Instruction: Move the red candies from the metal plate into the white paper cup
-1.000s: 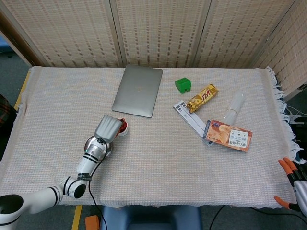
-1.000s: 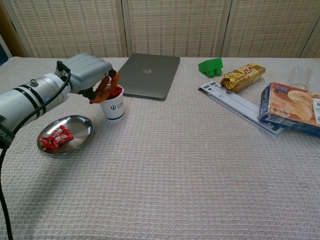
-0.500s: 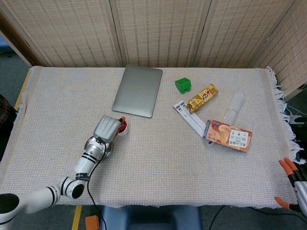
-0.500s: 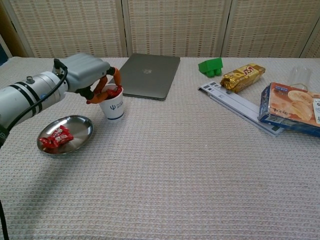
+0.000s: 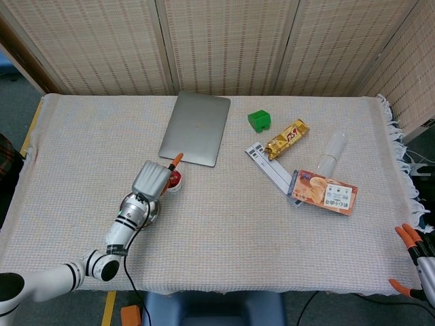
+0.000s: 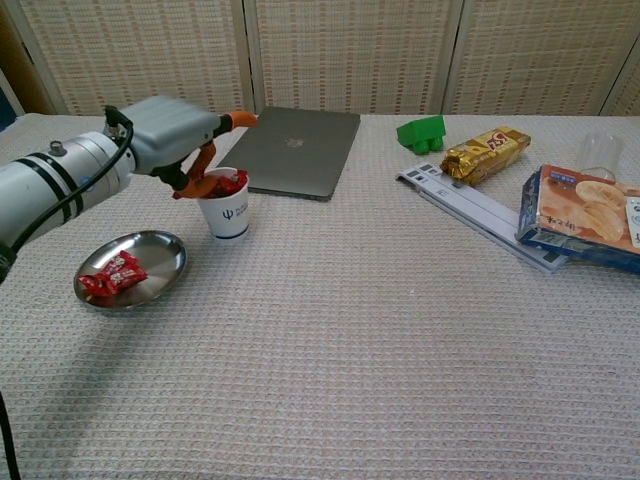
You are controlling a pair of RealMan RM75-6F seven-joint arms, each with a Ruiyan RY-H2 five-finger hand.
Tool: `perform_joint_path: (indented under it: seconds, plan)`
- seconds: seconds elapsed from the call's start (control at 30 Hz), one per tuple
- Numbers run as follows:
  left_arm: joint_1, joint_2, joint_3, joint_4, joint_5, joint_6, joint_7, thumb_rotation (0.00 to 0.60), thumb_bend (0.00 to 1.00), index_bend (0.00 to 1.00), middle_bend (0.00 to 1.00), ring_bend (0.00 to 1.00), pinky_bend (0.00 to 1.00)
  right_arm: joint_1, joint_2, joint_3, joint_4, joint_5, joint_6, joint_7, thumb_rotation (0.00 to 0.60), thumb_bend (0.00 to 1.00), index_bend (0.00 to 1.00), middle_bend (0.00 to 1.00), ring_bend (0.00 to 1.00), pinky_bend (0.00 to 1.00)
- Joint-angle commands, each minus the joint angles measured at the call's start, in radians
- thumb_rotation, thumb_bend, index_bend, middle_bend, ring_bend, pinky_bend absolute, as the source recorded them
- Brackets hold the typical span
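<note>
The white paper cup (image 6: 227, 208) stands left of centre with red candies (image 6: 229, 184) showing at its rim. My left hand (image 6: 182, 140) hovers just over and left of the cup, fingers spread, one pointing toward the laptop, nothing held. The metal plate (image 6: 165, 258) lies nearer and to the left with a few red candies (image 6: 112, 274) on it. In the head view the left hand (image 5: 152, 179) covers part of the cup (image 5: 176, 183) and the plate (image 5: 127, 204). My right hand (image 5: 416, 261) sits off the table's near right corner, fingers apart and empty.
A closed grey laptop (image 6: 297, 150) lies just behind the cup. To the right are a green block (image 6: 421, 132), a gold snack bar (image 6: 485, 153), a white strip (image 6: 480, 210), a snack packet (image 6: 585, 220) and a clear cup (image 5: 333, 153) on its side.
The left hand's fingers, bunched in the cup's mouth before, have spread apart and lifted slightly. Red candy still lies at the cup's rim. The right hand has not moved.
</note>
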Motion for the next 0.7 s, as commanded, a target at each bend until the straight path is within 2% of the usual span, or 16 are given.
perform_joint_path:
  seconds: [0.03,0.33,0.53,0.7]
  plan:
    - [-0.003,0.004,-0.008,-0.007,-0.004,0.008,-0.003,0.6,0.46,0.0,0.7,0.76,1.0,0.0,0.001,0.0,0.0,0.0,0.001,0.001,0.6,0.06,0.0,0.0,0.0,0.0]
    - [-0.042,-0.012,-0.042,0.001,-0.005,0.006,-0.043,0.6,0.45,0.0,0.67,0.76,1.0,0.002,-0.001,0.002,-0.001,0.005,-0.003,-0.003,0.6,0.06,0.0,0.0,0.0,0.0]
    - [-0.084,-0.082,-0.036,0.095,0.01,-0.005,-0.049,0.6,0.45,0.0,0.58,0.74,1.0,0.007,-0.002,0.004,-0.002,0.013,-0.016,-0.009,0.6,0.06,0.0,0.0,0.0,0.0]
    - [-0.105,-0.128,-0.024,0.185,0.028,-0.017,-0.076,0.6,0.45,0.0,0.52,0.67,1.0,0.005,-0.001,0.005,-0.002,0.015,-0.012,-0.006,0.6,0.06,0.0,0.0,0.0,0.0]
